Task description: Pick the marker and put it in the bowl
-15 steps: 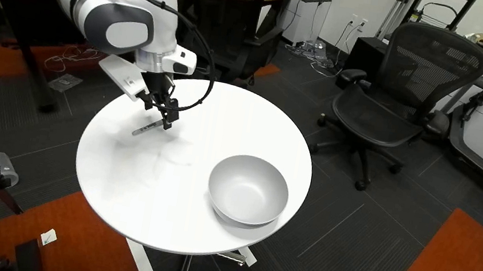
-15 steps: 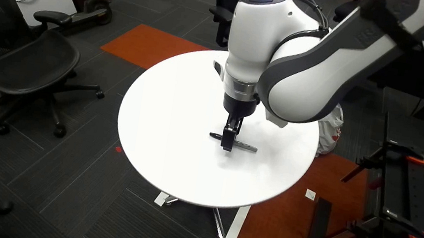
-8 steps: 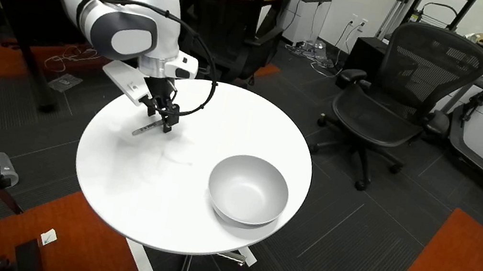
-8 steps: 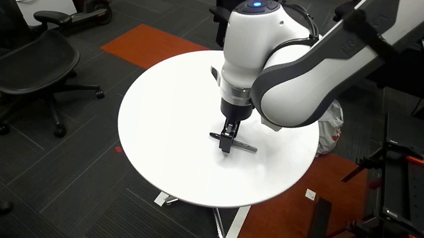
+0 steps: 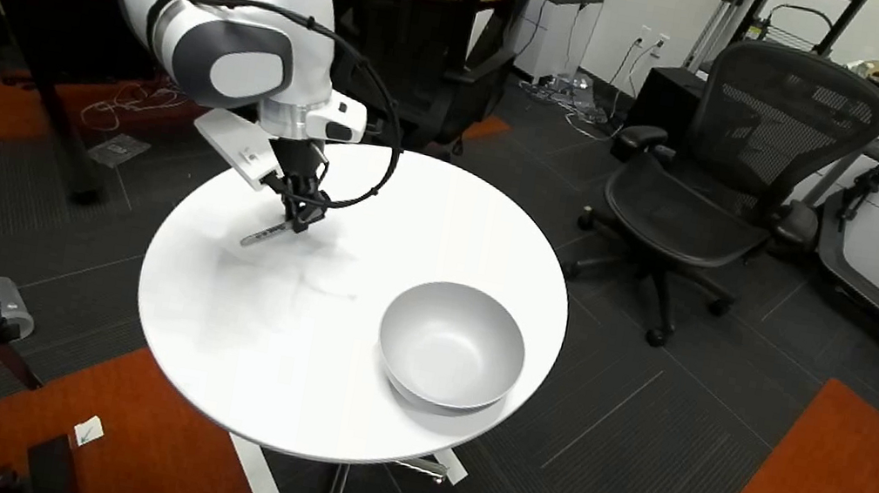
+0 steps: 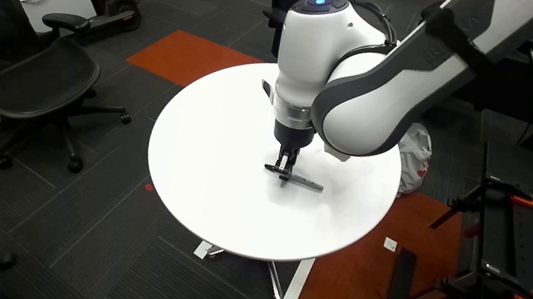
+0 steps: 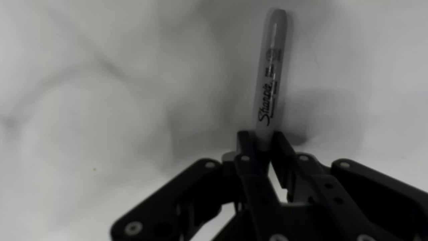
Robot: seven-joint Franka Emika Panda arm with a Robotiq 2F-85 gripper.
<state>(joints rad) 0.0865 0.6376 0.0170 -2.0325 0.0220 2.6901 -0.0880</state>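
The marker (image 7: 271, 73) lies along the white table, its grey lettered barrel reaching away from the fingers in the wrist view. Its dark cap (image 6: 271, 168) sticks out past the far side of the fingers in an exterior view. My gripper (image 7: 262, 136) is shut on the marker, one fingertip on each side near the barrel's end; the stretch between the pads is hidden. In an exterior view the gripper (image 5: 299, 222) is low over the tabletop. The round grey bowl (image 5: 455, 324) stands on the table, apart from the gripper, and shows in that exterior view only.
The round white table (image 5: 316, 412) carries the bowl close to its edge. A black cable (image 5: 390, 111) loops out from the arm's wrist. A black office chair (image 5: 734, 170) stands on the floor beyond the table.
The gripper came down a little, then its fingers closed from wide apart onto the marker. The marker stays in nearly the same place, and the bowl has not moved.
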